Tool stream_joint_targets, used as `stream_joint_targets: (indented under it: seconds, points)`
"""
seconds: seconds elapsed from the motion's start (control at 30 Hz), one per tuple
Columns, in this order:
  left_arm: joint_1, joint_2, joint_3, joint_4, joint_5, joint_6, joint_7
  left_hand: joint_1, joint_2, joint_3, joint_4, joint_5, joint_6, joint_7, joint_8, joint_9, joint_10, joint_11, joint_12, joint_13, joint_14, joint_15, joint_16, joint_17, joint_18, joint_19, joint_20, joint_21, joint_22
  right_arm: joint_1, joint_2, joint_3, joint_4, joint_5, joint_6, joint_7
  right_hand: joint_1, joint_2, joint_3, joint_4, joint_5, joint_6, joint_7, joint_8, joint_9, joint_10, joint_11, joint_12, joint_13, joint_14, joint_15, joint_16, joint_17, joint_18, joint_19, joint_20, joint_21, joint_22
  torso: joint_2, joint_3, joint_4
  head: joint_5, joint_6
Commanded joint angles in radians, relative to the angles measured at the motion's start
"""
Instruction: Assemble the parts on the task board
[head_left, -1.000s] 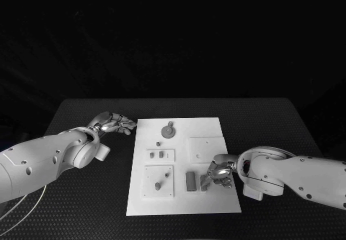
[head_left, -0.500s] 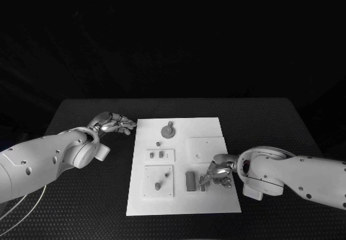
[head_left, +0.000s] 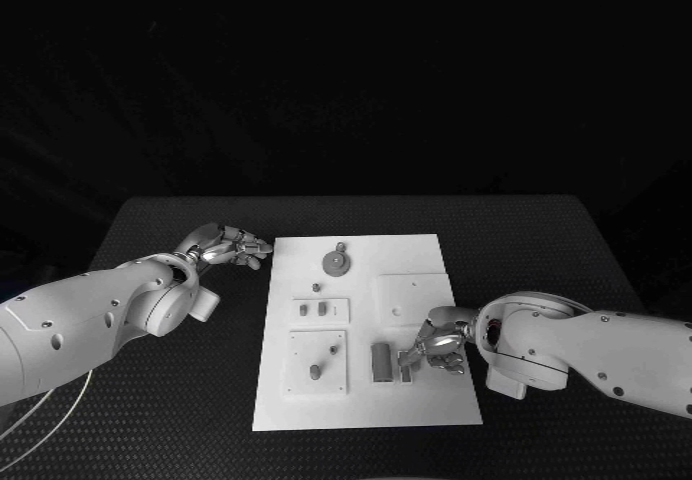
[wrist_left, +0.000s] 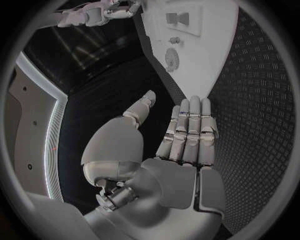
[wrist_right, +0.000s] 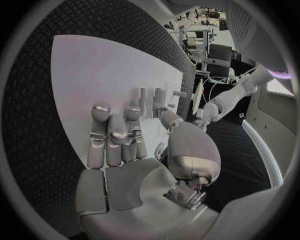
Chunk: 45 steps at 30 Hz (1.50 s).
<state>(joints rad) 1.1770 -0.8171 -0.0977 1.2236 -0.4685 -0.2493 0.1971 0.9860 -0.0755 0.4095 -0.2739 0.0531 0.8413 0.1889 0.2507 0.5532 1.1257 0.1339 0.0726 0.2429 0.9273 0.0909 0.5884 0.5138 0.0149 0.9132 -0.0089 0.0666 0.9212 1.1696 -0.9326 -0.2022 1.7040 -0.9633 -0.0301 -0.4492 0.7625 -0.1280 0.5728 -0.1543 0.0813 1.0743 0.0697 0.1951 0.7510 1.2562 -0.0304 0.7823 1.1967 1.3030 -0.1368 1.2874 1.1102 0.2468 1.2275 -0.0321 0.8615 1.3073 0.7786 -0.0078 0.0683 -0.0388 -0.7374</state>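
The white task board (head_left: 368, 400) lies in the middle of the black table. On its near right part stand two grey bars, one (head_left: 381, 362) free and one (head_left: 405, 364) right beside it. My right hand (head_left: 440, 346) is at the board's right edge, fingers curled, the thumb stretched out with its tip against the second bar. In the right wrist view the thumb reaches over the board (wrist_right: 100, 70) toward the bars (wrist_right: 150, 96). My left hand (head_left: 225, 245) hovers open off the board's far left corner and holds nothing; its straight fingers (wrist_left: 187, 130) point at the board (wrist_left: 200, 50).
A round grey disc (head_left: 335, 262) lies at the board's far end. Raised white blocks hold small grey pieces (head_left: 320, 311), (head_left: 315, 372). A blank square block (head_left: 411, 297) sits just beyond my right hand. Black table mat (head_left: 548, 250) surrounds the board.
The bar at my right thumb tip is still where it was, no closer to the other bar. My left hand has stayed in place.
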Motion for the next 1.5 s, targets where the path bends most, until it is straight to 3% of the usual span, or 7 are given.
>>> stream_joint_targets:
  seconds: [0.03,0.43,0.73,1.03,1.1,1.33,1.5]
  points:
    - [0.000,0.001,0.001,0.001,0.005,0.011,0.007,-0.011,-0.002,0.006,0.002,-0.003,-0.008,0.000,0.005,-0.001,-0.002,0.004,-0.002,-0.002,0.005,0.001,-0.004,0.002,-0.003,-0.003,0.002,0.005,-0.002,0.000,-0.003,0.001,-0.006,-0.014,-0.007,0.018,0.002,-0.008,0.000,0.007,-0.003,0.001,0.006,-0.006,0.001,-0.004,-0.005,-0.001,0.000,0.000,-0.004,-0.004,-0.001,0.015,0.001,-0.009,-0.006,0.013,0.000,0.0004,0.0000,0.000,0.001]
    - [0.001,0.000,0.001,0.004,0.059,0.009,0.009,-0.012,-0.003,0.005,0.001,-0.004,-0.008,0.000,0.006,-0.002,-0.002,0.004,-0.002,-0.002,0.005,0.002,-0.005,0.003,-0.003,-0.003,0.002,0.005,-0.002,0.050,-0.008,0.041,-0.063,-0.012,-0.038,0.140,0.015,-0.029,0.005,0.009,-0.004,-0.009,0.008,-0.010,0.001,-0.006,-0.004,0.001,0.002,0.001,-0.002,-0.003,0.001,0.015,0.002,-0.011,-0.006,0.015,-0.002,0.0017,-0.0007,-0.011,0.034]
    - [0.007,0.003,0.001,0.011,0.116,0.004,0.007,-0.012,-0.002,0.007,0.000,-0.003,-0.009,0.000,0.006,-0.003,-0.004,0.005,-0.003,-0.003,-0.004,0.006,-0.015,0.003,-0.006,-0.014,0.006,0.001,-0.004,0.082,0.072,0.067,-0.272,0.258,-0.197,0.458,0.058,0.009,-0.001,-0.032,-0.005,-0.066,0.029,-0.033,0.001,-0.044,0.017,-0.004,0.008,-0.035,0.017,-0.027,-0.020,0.015,-0.026,-0.007,-0.021,0.016,-0.016,0.0013,-0.0003,-0.021,0.085]
    - [0.025,0.046,0.001,-0.050,0.202,-0.011,0.028,-0.011,0.005,0.019,-0.004,-0.003,-0.051,0.000,-0.012,-0.015,-0.087,0.033,-0.011,-0.035,-0.120,0.057,-0.122,-0.028,-0.011,-0.117,0.052,-0.006,-0.037,0.079,0.227,0.096,-0.589,0.531,-0.256,0.670,0.089,0.069,0.023,-0.092,-0.006,-0.164,0.098,-0.068,-0.007,-0.238,0.099,-0.281,-0.259,-0.250,0.102,-0.365,-0.175,-0.022,-0.277,0.098,-0.269,-0.100,-0.052,-0.0009,-0.0025,-0.028,0.155]
    - [0.034,0.067,0.001,-0.083,0.232,-0.003,0.036,-0.013,0.006,0.022,-0.004,-0.003,-0.065,-0.006,-0.018,-0.019,-0.124,0.030,-0.011,-0.050,-0.166,0.074,-0.160,-0.044,-0.005,-0.148,0.069,-0.006,-0.053,0.060,0.274,0.119,-0.677,0.558,-0.241,0.705,0.106,0.079,0.028,-0.111,-0.006,-0.184,0.114,-0.076,-0.021,-0.248,0.120,-0.379,-0.393,-0.269,0.135,-0.476,-0.234,-0.027,-0.325,0.122,-0.331,-0.136,-0.063,-0.0010,-0.0022,-0.028,0.164]
    - [0.074,0.097,0.001,-0.133,0.301,0.041,0.054,-0.032,-0.002,0.021,0.002,-0.004,-0.134,-0.038,-0.045,-0.030,-0.261,0.011,-0.012,-0.109,-0.272,0.102,-0.242,-0.084,-0.015,-0.273,0.109,-0.006,-0.118,0.016,0.367,0.180,-0.832,0.625,-0.199,0.765,0.111,0.108,0.030,-0.109,-0.004,-0.256,0.109,-0.101,-0.078,-0.311,0.176,-0.611,-0.706,-0.480,0.277,-0.871,-0.451,-0.092,-0.604,0.203,-0.560,-0.245,-0.088,0.0028,-0.0058,-0.014,0.220]
    - [0.080,0.135,0.002,-0.186,0.357,0.059,0.073,-0.057,-0.013,0.003,0.010,-0.005,-0.193,-0.066,-0.067,-0.035,-0.337,-0.010,-0.012,-0.138,-0.332,0.101,-0.278,-0.098,-0.015,-0.345,0.137,-0.007,-0.149,-0.001,0.385,0.194,-0.845,0.650,-0.174,0.788,0.071,0.089,-0.013,-0.075,-0.005,-0.305,0.106,-0.112,-0.104,-0.351,0.184,-0.693,-0.821,-0.610,0.302,-0.996,-0.539,-0.119,-0.710,0.228,-0.649,-0.284,-0.101,0.0050,-0.0091,-0.007,0.249]
